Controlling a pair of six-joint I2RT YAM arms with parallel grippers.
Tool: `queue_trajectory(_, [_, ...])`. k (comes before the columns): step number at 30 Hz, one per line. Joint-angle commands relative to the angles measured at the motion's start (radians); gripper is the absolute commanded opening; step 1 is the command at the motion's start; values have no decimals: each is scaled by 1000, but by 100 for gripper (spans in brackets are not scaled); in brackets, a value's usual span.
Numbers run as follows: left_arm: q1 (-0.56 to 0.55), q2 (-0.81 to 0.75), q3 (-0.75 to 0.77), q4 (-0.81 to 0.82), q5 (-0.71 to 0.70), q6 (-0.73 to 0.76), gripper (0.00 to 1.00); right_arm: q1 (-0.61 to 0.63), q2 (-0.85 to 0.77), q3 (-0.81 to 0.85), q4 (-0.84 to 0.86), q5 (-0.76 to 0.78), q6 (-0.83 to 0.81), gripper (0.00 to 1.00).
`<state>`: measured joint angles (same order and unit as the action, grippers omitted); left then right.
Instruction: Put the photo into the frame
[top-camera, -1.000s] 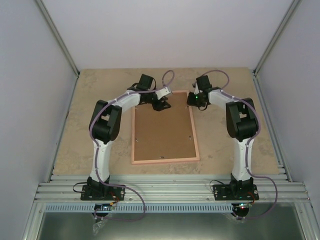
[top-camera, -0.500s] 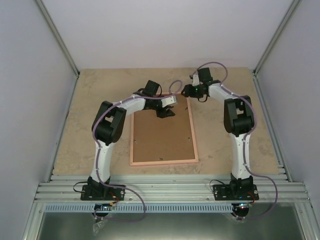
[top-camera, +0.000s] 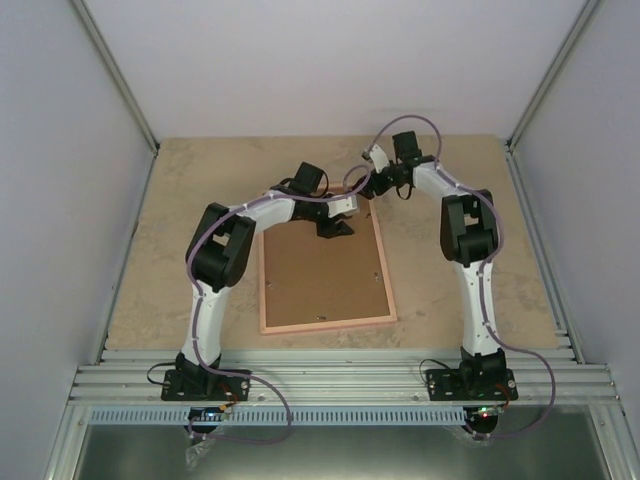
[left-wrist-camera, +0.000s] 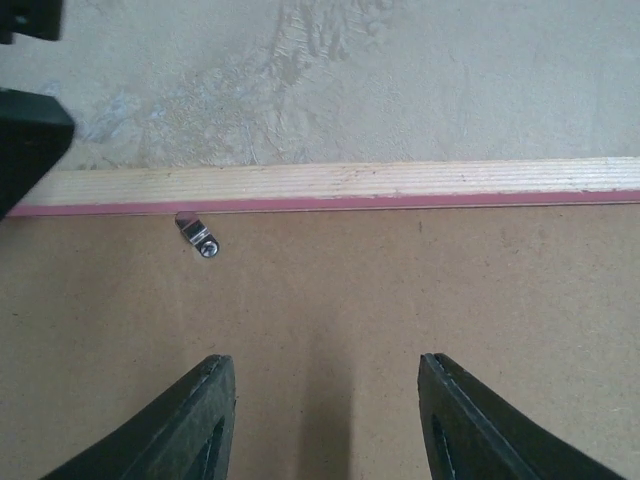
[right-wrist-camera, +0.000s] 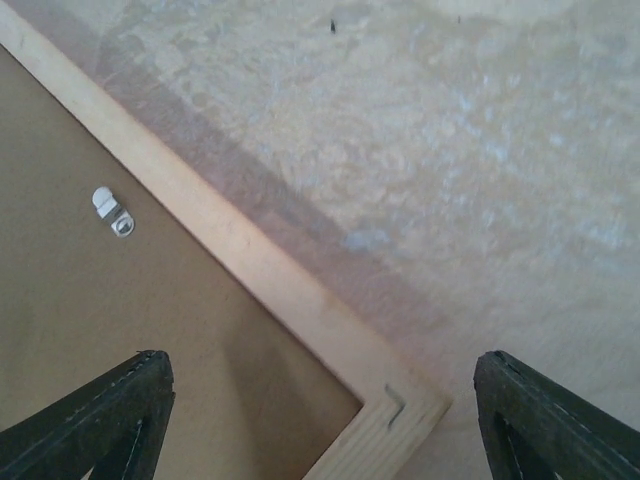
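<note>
The frame (top-camera: 384, 262) lies back side up on the table, a thin pink rectangle with the brown backing board (top-camera: 322, 268) inside it. The photo is hidden. My left gripper (top-camera: 335, 227) hovers over the board's far end, open and holding nothing. In the left wrist view the gripper (left-wrist-camera: 325, 375) looks onto bare board, with the frame's far rail (left-wrist-camera: 340, 185) and a metal clip (left-wrist-camera: 200, 238) ahead. My right gripper (top-camera: 372, 182) is open wide above the frame's far right corner (right-wrist-camera: 405, 425), its fingers (right-wrist-camera: 125, 420) standing either side of it with nothing held.
A second metal clip (right-wrist-camera: 110, 212) sits on the board near the right rail. The beige stone-patterned tabletop (top-camera: 200, 190) surrounds the frame. Grey walls close in the left, right and back. Part of the right arm (left-wrist-camera: 25, 140) shows dark at the left wrist view's top left.
My right gripper has opened wide and swung left over the frame's far right corner. The left gripper moved right along the far end. The frame shifted slightly left.
</note>
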<state>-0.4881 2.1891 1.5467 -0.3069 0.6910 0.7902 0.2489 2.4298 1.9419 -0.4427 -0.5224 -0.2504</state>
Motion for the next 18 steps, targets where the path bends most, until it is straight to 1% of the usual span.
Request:
queue_trajectory(1, [-4, 6, -6, 9, 36, 40, 52, -7, 49, 109, -41, -57, -115, 85])
queue_trajectory(4, [-4, 10, -8, 24, 25, 26, 53, -5, 85, 186, -63, -71, -143, 87])
queue_trajectory(6, [-6, 24, 9, 28, 10, -1, 53, -5, 129, 249, -98, -78, -150, 85])
queue_trajectory(8, [-5, 33, 25, 27, 0, -18, 52, -5, 188, 351, -184, -95, -148, 82])
queue_trajectory(10, [-10, 41, 36, 26, -22, -31, 53, -5, 226, 398, -238, -100, -138, 80])
queue_trajectory(13, [-12, 46, 41, 6, -37, -16, 52, -5, 229, 383, -277, -92, -144, 73])
queue_trajectory(16, [-11, 41, 32, -6, -39, 6, 50, -7, 209, 316, -317, -81, -173, 67])
queue_trajectory(18, [-12, 37, 27, -11, -34, 11, 49, -10, 191, 273, -358, -88, -188, 60])
